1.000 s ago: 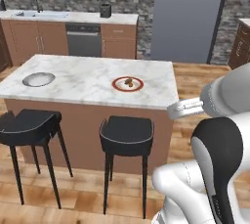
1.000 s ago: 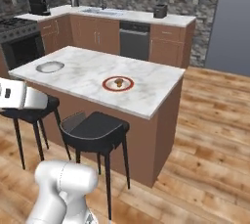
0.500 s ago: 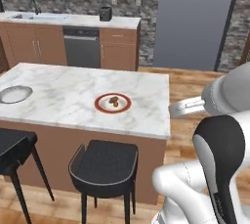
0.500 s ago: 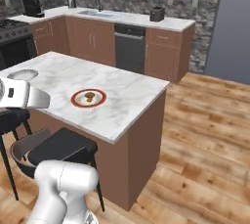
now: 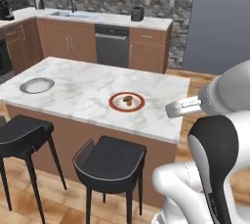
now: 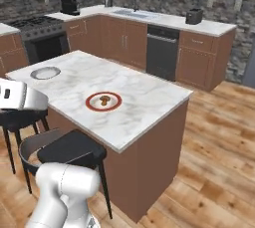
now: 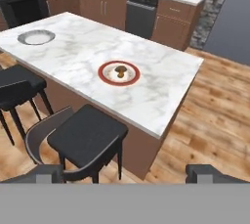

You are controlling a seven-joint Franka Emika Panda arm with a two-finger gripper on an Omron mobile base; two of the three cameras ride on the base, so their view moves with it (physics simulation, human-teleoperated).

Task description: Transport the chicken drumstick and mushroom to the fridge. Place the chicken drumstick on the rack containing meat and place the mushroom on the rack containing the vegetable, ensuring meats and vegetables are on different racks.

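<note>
A red-rimmed plate (image 7: 100, 73) sits on the marble island (image 5: 88, 96), toward its right half. The chicken drumstick and the mushroom lie together in the plate's middle as small brown pieces (image 7: 119, 72) (image 5: 128, 100) (image 6: 104, 99), too small to tell apart. My gripper (image 7: 127, 174) is open and holds nothing. It hangs well short of the island and faces it over a stool. The grey fridge (image 5: 219, 22) stands with its door closed at the back right, beyond the island.
Two black stools (image 5: 111, 162) (image 5: 22, 135) stand along the island's near side. A metal bowl (image 5: 36, 85) rests at the island's left end. Cabinets, a sink, a dishwasher and a stove line the back wall. Wooden floor (image 6: 214, 137) runs along the island's right.
The base has driven, so both base views shifted and the island now looks closer. The plate and its food stay put on the island. My gripper is still open.
</note>
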